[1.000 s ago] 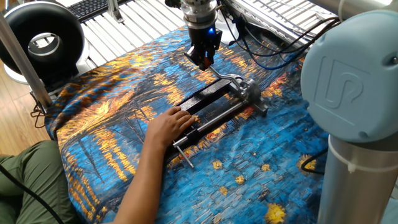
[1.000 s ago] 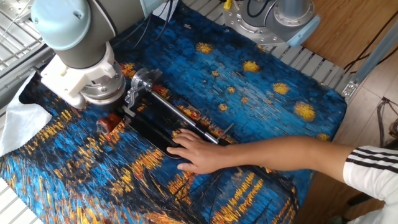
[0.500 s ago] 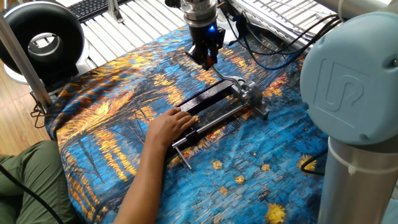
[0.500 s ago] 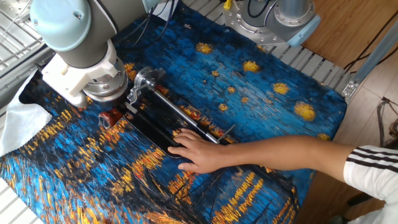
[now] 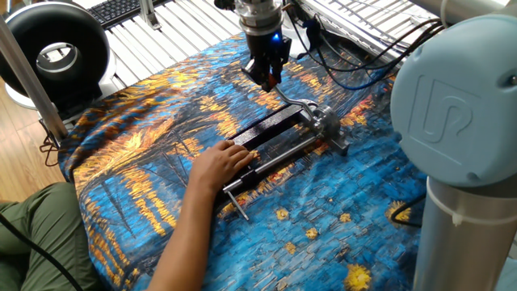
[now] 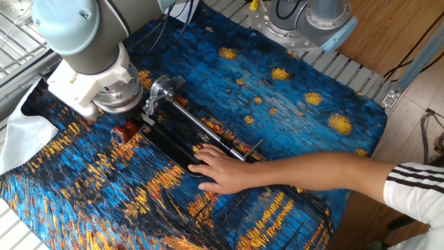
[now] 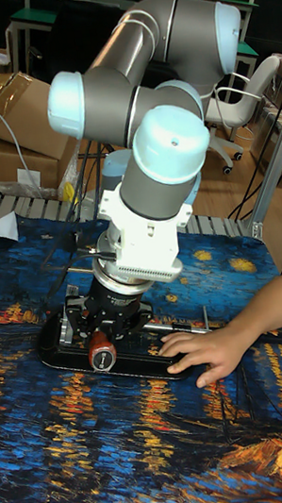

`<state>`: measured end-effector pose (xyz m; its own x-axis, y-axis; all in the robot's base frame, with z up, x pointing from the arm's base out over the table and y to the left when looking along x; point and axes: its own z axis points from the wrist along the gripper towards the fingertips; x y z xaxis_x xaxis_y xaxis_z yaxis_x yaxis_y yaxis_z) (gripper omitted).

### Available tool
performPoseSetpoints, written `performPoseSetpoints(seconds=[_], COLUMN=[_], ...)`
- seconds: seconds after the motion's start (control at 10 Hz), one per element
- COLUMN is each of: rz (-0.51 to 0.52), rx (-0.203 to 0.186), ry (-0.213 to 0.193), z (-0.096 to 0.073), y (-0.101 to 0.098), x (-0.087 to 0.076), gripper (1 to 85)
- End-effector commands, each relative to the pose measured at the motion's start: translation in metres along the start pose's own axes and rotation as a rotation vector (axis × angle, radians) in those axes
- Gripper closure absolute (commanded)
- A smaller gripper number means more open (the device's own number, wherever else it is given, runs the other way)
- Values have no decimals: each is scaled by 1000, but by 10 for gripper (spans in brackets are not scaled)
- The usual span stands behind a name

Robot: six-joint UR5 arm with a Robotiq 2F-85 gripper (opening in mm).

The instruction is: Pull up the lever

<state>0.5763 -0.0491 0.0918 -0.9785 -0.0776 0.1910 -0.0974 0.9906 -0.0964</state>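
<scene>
The black clamp (image 5: 275, 129) lies across the painted cloth with its grey metal head (image 6: 164, 88) at the far end. The lever's silver arm (image 5: 292, 99) runs from that head to a reddish-brown knob (image 6: 123, 132) (image 7: 101, 358). My gripper (image 5: 266, 79) (image 6: 127, 126) (image 7: 102, 339) points straight down and is partly open at the knob, which is slightly above the cloth. In one fixed view the fingers hide the knob. A person's hand (image 5: 222, 160) presses flat on the clamp frame.
The thin screw rod with its crossbar (image 6: 251, 146) sticks out of the clamp's near end. The person's forearm (image 6: 326, 170) crosses the cloth. A black ring-shaped device (image 5: 55, 48) stands at the left, cables (image 5: 347, 69) trail behind, and a second robot base (image 6: 305, 21) is at the table edge.
Over the last second my gripper has opened partway but barely moved, and the lever looks unchanged. The hand and the clamp have stayed put.
</scene>
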Motion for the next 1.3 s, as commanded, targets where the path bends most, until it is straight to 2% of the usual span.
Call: performPoseSetpoints(seconds=[0.0, 0.1, 0.3, 0.6, 0.7, 0.8, 1.1, 1.2], rz=[-36, -25, -8, 12, 36, 44, 122, 109], rx=[-41, -39, -36, -42, -52, -45, -77, -97], ry=[-10, -14, -10, -31, -54, -64, -99, -119], z=[-1, -3, -9, -23, -28, -36, -58, -60], y=[8, 9, 8, 9, 13, 16, 49, 59], x=[2, 1, 10, 27, 28, 37, 42, 34], gripper=[420, 400, 457, 550, 603, 630, 843, 847])
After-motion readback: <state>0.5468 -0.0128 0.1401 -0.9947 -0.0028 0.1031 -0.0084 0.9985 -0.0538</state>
